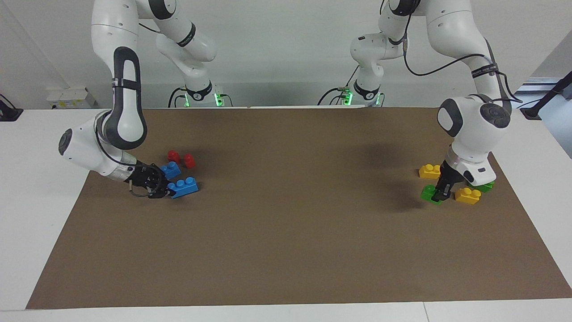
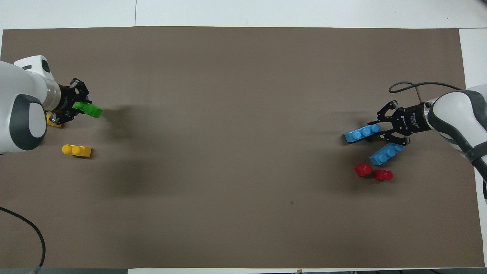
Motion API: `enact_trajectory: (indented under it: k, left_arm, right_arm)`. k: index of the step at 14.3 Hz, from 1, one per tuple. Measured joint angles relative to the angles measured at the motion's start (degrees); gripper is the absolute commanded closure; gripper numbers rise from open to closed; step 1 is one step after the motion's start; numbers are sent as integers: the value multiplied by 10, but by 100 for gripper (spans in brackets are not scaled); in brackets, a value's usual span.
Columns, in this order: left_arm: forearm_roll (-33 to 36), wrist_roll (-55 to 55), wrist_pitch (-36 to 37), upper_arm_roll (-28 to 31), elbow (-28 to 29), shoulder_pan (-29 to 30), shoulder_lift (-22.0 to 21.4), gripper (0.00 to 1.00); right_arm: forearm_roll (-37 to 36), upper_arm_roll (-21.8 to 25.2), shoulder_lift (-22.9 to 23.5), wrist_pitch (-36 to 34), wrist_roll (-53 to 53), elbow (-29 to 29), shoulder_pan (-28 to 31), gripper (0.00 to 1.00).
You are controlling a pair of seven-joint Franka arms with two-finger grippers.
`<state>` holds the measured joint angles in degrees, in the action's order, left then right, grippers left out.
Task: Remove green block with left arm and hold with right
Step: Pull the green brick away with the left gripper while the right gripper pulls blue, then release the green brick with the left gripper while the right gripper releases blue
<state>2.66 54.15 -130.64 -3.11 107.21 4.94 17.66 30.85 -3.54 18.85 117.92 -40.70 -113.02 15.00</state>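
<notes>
Big brown mat [image 1: 286,232] covered the table, with both arms reaching down at their own ends. The right arm [image 1: 125,107] lay low, and its right gripper [image 1: 163,191] had its fingers closed on the end of a long blue brick [image 1: 184,187]. A second blue brick [image 1: 171,169] sat just beside it, nearer the robots. The left gripper [image 1: 440,191] was pinching the green block [image 1: 429,193] above the mat at the left arm's end, near two yellow bricks [image 1: 430,171] [image 1: 467,195]. Two little red pieces [image 1: 173,156] [image 1: 189,160] sat near the blue ones.
</notes>
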Motion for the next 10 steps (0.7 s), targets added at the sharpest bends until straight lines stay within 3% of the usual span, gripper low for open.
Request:
enact_trajectory:
  k: [1, 5, 6, 7, 10]
  left_arm:
    - [5, 0, -10, 0, -2, 0, 15, 100]
    - [8, -1, -40, 0, -5, 0, 45, 100]
    - [8, -2, -41, -1, -5, 0, 45, 24]
    - [8, -8, -46, -1, -5, 0, 46, 0]
    - [8, -50, -52, -2, -5, 0, 49, 0]
  right_arm:
    - [0, -1, 0, 0, 0, -1, 0, 0]
    - [0, -6, -7, -2, -1, 1, -3, 0]
    - [0, -7, -14, -8, -4, 5, -7, 0]
    - [0, -8, -25, -18, -6, 12, -15, 0]
    - [-29, -9, -73, -64, -28, 43, -58, 0]
